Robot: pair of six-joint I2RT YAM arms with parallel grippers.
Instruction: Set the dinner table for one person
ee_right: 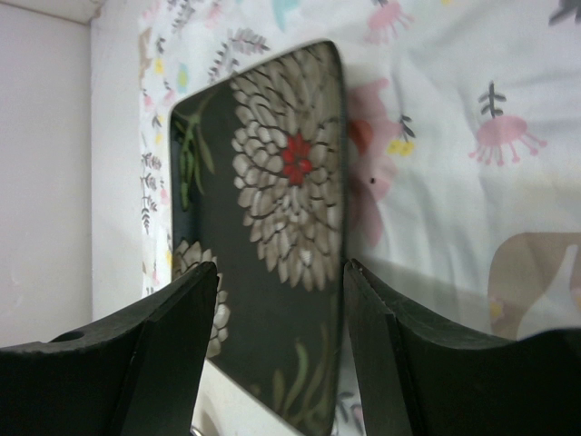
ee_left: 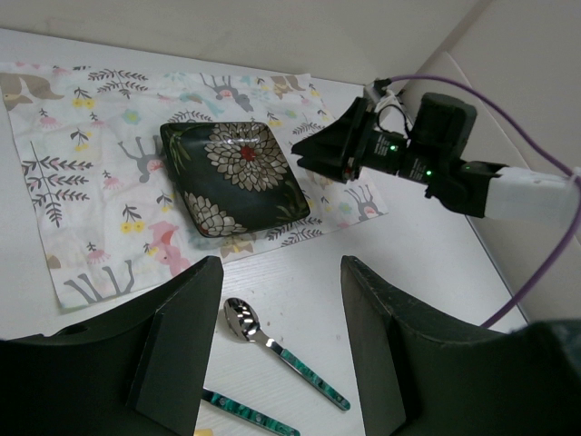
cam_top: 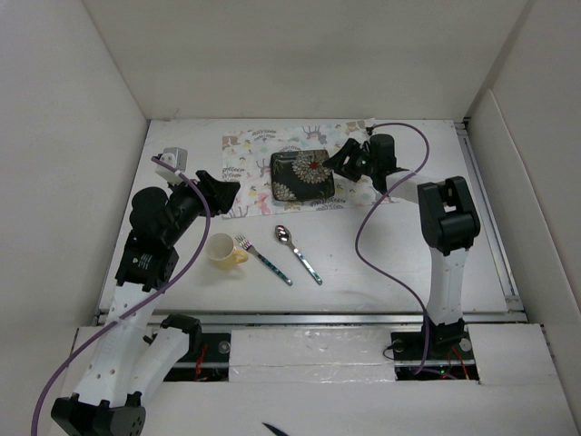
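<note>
A dark square plate [cam_top: 301,174] with white and red flowers lies flat on the floral placemat [cam_top: 245,150] at the back of the white dinner table [cam_top: 408,263]. My right gripper [cam_top: 338,162] is at the plate's right edge, open. In the right wrist view the plate [ee_right: 272,236] shows between and beyond the spread jaws of my right gripper [ee_right: 280,272], not pinched. My left gripper [cam_top: 227,189] hovers open by the placemat's front left corner, holding nothing. In its wrist view my left gripper [ee_left: 281,272] frames a spoon [ee_left: 281,350] on the table, with the plate [ee_left: 238,177] beyond.
A cream mug [cam_top: 223,250], a green-handled fork [cam_top: 263,259] and the spoon [cam_top: 298,253] lie on the table in front of the placemat. White walls close in the table on three sides. A purple cable [cam_top: 363,227] loops off the right arm.
</note>
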